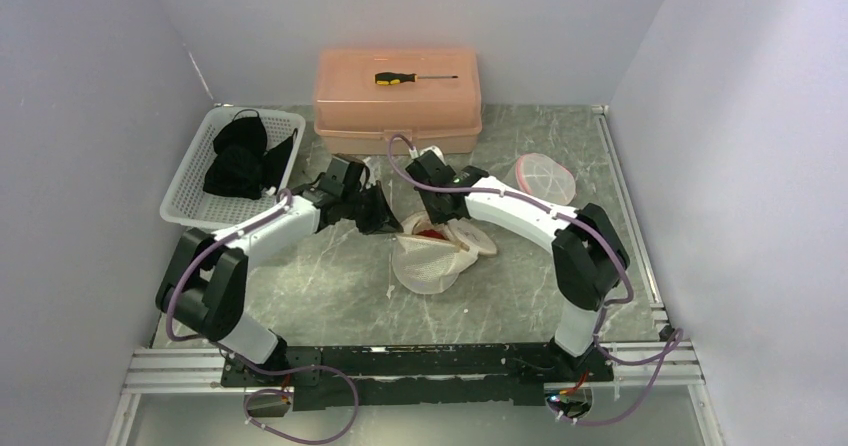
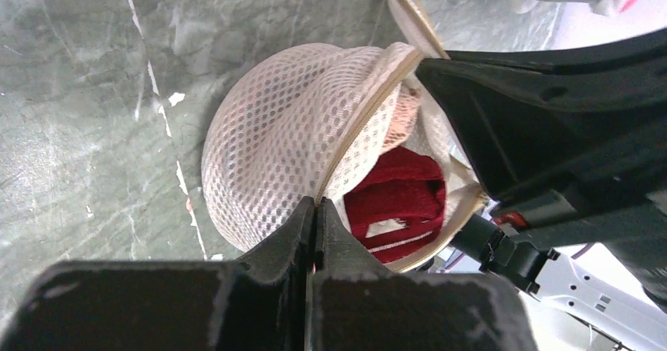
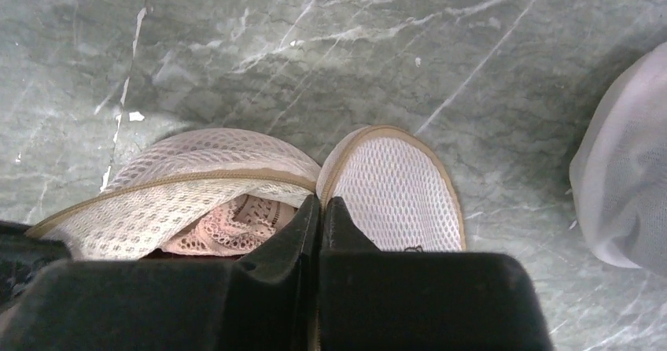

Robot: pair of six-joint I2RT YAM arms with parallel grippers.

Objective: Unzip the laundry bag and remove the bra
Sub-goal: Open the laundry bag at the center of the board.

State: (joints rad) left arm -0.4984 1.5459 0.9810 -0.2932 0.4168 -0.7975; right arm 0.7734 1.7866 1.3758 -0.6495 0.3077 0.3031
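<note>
The laundry bag [image 1: 428, 261] is a round white mesh pouch with a tan zip edge, lying mid-table with its mouth gaping. Inside shows the bra [image 2: 397, 201], red fabric with pale pink lace [image 3: 236, 225] beside it. My left gripper [image 2: 316, 203] is shut on the bag's zip edge [image 2: 354, 138] at the near side of the opening. My right gripper [image 3: 321, 200] is shut on the rim where the mesh flap [image 3: 397, 190] folds back. In the top view the left gripper [image 1: 385, 221] is at the bag's left edge and the right gripper [image 1: 440, 218] is over the bag's far side.
A white basket [image 1: 185, 181] of black clothing stands at the back left. A pink lidded box [image 1: 398, 116] with a screwdriver [image 1: 412, 78] on it is at the back. Another round mesh pouch [image 1: 545, 176] lies behind the right arm. Walls close in on three sides.
</note>
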